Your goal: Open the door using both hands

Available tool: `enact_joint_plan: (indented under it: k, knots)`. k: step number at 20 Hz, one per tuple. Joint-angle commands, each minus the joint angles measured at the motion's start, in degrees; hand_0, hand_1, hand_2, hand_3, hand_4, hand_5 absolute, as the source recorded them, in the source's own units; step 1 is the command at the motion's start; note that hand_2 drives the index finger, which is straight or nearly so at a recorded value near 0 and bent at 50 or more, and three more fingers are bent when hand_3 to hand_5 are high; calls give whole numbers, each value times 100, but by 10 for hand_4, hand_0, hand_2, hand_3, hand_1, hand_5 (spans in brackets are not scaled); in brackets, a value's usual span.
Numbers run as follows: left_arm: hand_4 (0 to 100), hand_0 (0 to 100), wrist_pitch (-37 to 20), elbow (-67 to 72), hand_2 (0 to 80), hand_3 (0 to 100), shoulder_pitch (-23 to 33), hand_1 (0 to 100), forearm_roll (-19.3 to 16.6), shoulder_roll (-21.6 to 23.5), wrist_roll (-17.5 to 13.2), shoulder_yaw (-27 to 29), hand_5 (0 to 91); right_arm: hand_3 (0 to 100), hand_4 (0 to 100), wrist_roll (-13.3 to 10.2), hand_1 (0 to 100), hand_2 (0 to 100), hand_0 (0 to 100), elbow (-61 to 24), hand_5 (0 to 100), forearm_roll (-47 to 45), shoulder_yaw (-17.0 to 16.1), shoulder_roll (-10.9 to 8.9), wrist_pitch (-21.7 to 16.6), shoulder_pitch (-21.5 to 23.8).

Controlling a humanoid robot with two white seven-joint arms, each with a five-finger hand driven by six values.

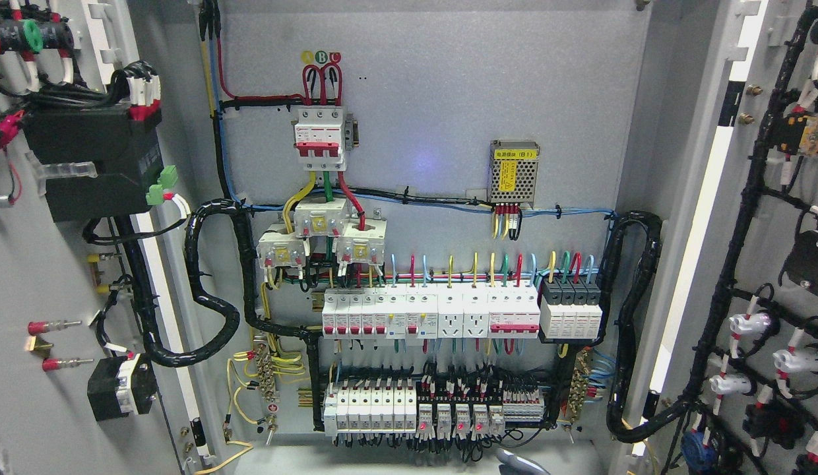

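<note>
Both cabinet doors are swung wide: left door (46, 277), right door (765, 264). Breaker rows (429, 316) are exposed btwn them. A grey tip (518, 462) is glimpsed at bottom edge; hand state can't be told.

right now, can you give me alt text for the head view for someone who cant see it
An electrical cabinet stands with both doors swung wide: the left door and right door show wired inner faces. On the grey back panel sit a red-and-white main breaker, a perforated power supply and two rows of white breakers. Neither hand can be identified.
</note>
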Motion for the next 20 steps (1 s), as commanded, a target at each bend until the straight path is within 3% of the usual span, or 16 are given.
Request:
enact_joint_plan:
  k: [1, 9, 16, 20]
  knots:
    - [0, 0, -250, -555, 0, 0, -417, 0, 144, 62, 20, -40, 0, 0, 0, 0, 0, 0, 0, -122, 0, -85, -764, -209, -154, 299]
    - [0, 0, -1709, -546, 0, 0, -408, 0, 144, 106, 29, 4, 0, 0, 0, 35, 0, 0, 0, -122, 0, -841, -1248, -306, -381, 651]
    - [0, 0, -1798, -555, 0, 0, -496, 0, 187, 9, 38, 232, 0, 0, 0, 35, 0, 0, 0, -122, 0, -841, -1600, -323, -655, 739]
    - [0, 0, -1868, -564, 0, 0, -689, 0, 661, 44, 38, 662, 0, 0, 0, 35, 0, 0, 0, -122, 0, -841, -1644, -367, -664, 765]
